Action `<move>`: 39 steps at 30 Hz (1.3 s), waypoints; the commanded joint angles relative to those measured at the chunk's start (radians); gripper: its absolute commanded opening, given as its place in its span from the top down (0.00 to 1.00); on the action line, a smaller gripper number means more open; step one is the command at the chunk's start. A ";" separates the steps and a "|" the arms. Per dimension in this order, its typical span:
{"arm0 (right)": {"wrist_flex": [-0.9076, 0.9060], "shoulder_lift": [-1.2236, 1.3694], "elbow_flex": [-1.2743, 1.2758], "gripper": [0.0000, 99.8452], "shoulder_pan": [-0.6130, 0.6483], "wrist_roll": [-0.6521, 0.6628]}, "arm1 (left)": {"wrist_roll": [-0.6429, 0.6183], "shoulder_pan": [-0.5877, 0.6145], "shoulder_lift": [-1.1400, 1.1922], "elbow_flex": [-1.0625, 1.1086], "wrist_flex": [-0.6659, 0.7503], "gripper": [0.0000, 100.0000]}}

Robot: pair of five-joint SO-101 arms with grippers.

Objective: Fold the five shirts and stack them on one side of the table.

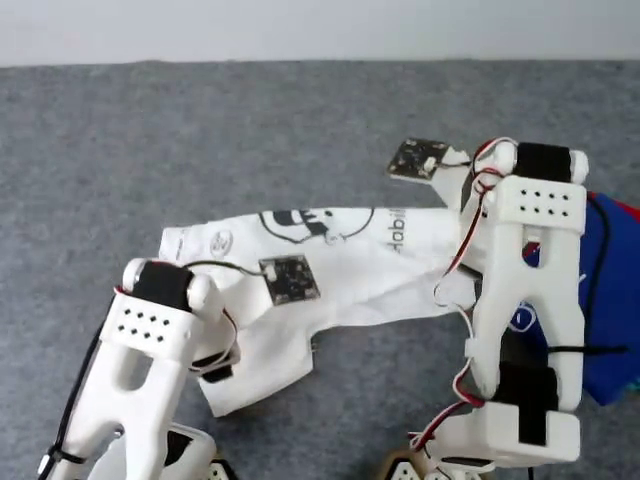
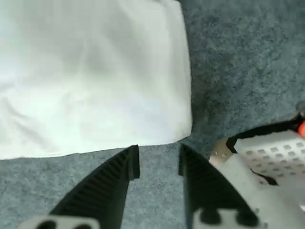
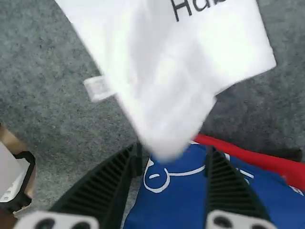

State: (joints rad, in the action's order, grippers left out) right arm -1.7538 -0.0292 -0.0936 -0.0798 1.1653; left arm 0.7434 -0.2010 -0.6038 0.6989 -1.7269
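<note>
- Our left gripper (image 2: 158,160) hovers, jaws spread, over the grey table (image 2: 238,71), just off the white shirt's (image 2: 95,71) edge.
- Our right gripper (image 3: 172,153), jaws likewise spread, straddles a corner of that shirt.
- We judge the fold half done; next, both grippers must pinch cloth.
- Nothing acts as a container: a blue shirt (image 3: 190,200) lies on a red shirt (image 3: 248,155) at the table's right side.

Our white plastic left arm (image 1: 140,335) and right arm (image 1: 525,270) slope down — black ribbed left gripper (image 2: 158,162) parted, right gripper (image 3: 172,155) wider.
</note>
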 commanded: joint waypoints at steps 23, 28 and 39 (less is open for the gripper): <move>0.421 0.214 -0.008 0.99 0.108 -0.400 | -0.396 0.186 -0.018 0.116 0.629 0.99; 0.613 0.412 -0.029 0.99 0.082 -0.402 | -0.407 0.186 -0.017 0.226 0.732 0.99; 0.642 0.857 -0.557 0.99 0.036 -0.400 | -0.404 0.302 -0.028 0.180 0.611 0.99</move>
State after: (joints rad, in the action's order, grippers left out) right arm -1.1231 0.7595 -0.4526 -0.0199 0.7710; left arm 0.3445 0.0660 -0.6038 0.9521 -1.0625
